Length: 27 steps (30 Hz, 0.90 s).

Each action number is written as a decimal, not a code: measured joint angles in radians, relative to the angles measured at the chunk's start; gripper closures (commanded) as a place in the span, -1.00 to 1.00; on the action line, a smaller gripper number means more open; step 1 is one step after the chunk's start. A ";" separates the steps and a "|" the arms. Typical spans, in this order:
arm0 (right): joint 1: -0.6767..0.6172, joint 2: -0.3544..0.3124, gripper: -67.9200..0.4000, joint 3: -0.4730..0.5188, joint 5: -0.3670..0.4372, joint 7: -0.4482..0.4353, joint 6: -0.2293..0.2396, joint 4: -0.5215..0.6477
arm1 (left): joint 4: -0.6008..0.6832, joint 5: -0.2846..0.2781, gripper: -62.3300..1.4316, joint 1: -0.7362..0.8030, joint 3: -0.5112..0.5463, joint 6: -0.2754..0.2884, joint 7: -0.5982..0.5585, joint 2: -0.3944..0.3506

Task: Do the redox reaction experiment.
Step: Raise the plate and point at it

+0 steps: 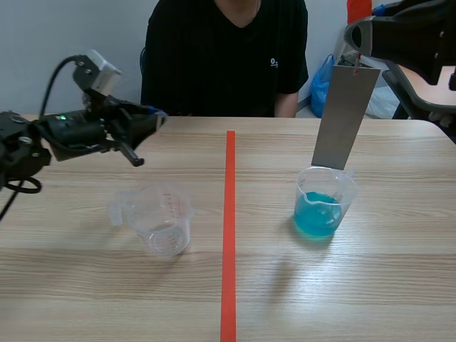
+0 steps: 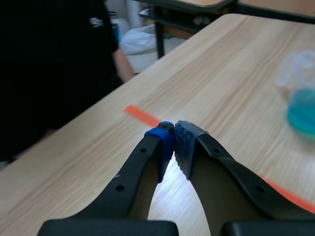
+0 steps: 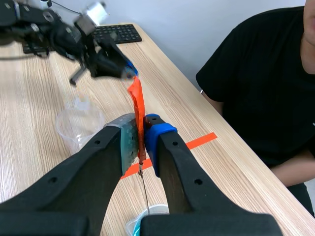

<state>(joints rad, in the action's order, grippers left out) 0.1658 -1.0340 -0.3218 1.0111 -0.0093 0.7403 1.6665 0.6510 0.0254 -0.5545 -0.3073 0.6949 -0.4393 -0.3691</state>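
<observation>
A clear beaker [image 1: 324,203] holding blue liquid stands right of the red line. A grey metal plate [image 1: 345,117] hangs upright over it, its lower edge about level with the beaker's rim. At the plate's top sits an orange-red tag [image 3: 138,105], and my right gripper [image 3: 139,130] is shut on that tag, high over the table [image 1: 358,53]. An empty clear measuring cup [image 1: 162,219] stands left of the line. My left gripper [image 2: 174,140] is shut on nothing and hovers behind that cup [image 1: 153,119]. The blue beaker [image 2: 300,103] lies far ahead of it and off to one side.
A person in a black shirt [image 1: 224,57] sits across the table. A black keyboard [image 3: 115,32] lies beyond the left arm [image 3: 93,54]. A red tape line [image 1: 229,228] splits the table. A blue bag [image 1: 322,85] and a chair stand behind the table's right corner.
</observation>
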 measured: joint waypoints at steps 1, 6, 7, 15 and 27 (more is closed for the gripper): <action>0.000 0.000 0.95 0.000 0.000 0.000 0.000 0.000 | 0.030 -0.002 0.82 0.020 0.019 0.000 -0.002 -0.034; 0.000 0.000 0.95 0.000 0.000 0.000 0.000 0.000 | 0.146 -0.024 0.82 0.162 0.130 0.000 -0.004 -0.186; 0.000 0.000 0.95 0.000 0.000 0.000 0.000 0.000 | 0.161 -0.026 0.82 0.196 0.156 0.000 -0.004 -0.210; 0.000 0.000 0.95 0.000 0.000 0.000 0.000 0.000 | 0.225 -0.026 0.82 0.538 0.410 -0.045 -0.003 -0.307; 0.000 0.000 0.95 0.000 0.000 0.000 0.000 0.000 | 0.338 -0.017 0.82 1.162 0.829 -0.198 -0.163 -0.193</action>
<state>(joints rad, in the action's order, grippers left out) 0.1658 -1.0340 -0.3218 1.0115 -0.0093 0.7399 1.6665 0.9890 0.0082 0.6071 0.5213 0.4965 -0.6025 -0.5621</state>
